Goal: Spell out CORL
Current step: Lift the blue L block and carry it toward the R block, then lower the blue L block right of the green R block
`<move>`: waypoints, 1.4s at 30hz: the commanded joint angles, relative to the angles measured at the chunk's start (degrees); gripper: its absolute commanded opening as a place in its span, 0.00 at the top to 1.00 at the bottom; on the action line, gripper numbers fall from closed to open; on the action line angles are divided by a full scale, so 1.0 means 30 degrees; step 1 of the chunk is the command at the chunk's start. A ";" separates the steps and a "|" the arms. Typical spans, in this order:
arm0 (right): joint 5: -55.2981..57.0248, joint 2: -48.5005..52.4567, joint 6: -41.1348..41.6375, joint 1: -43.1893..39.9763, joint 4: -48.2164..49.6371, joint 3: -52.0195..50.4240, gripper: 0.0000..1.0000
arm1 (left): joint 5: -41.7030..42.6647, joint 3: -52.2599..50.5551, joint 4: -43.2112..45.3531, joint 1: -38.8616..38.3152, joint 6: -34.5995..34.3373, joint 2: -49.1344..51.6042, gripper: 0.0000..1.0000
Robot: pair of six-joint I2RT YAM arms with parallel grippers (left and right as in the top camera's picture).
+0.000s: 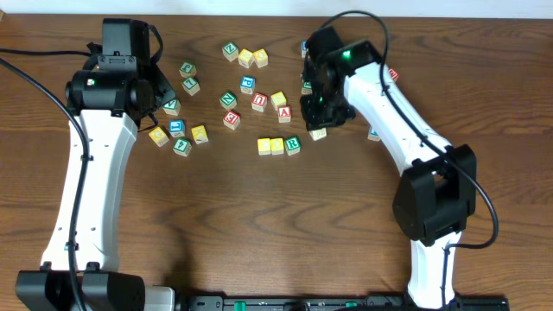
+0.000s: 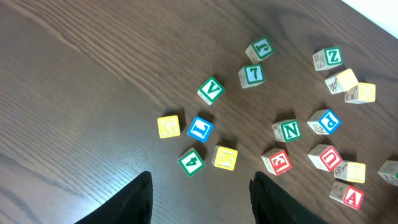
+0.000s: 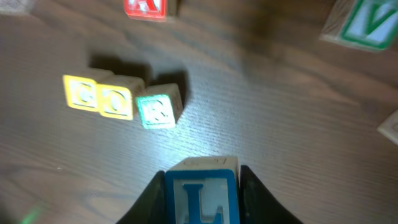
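My right jaws were closed narrowly on the blue L cube (image 3: 201, 194), pressing its two sides, with the letter facing my wrist camera. On the table (image 1: 259, 225) the yellow C cube (image 3: 81, 93), the yellow O cube (image 3: 116, 99) and the green R cube (image 3: 158, 109) lay in a touching row, the R turned a little askew. The L cube was near the R end of that row but apart from it. It was held clear of the wood. My left jaws stood apart with nothing between them, above bare table just short of a scatter of loose letter cubes (image 2: 211, 90).
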 commanded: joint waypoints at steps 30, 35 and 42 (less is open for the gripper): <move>-0.0248 -0.1668 0.0583 0.0255 0.4138 -0.5224 0.69 | 0.0612 -0.0342 -0.0204 -0.0080 0.0044 0.0226 0.50; 0.0976 -0.1625 0.0940 0.0262 0.3169 -0.5238 0.80 | 0.0619 -0.0401 -0.0270 -0.0940 0.0051 0.0758 0.50; 0.2331 -0.1603 0.1239 0.0255 0.3359 -0.6127 0.99 | 0.0627 -0.0401 -0.0277 -0.1785 0.0051 0.1370 0.50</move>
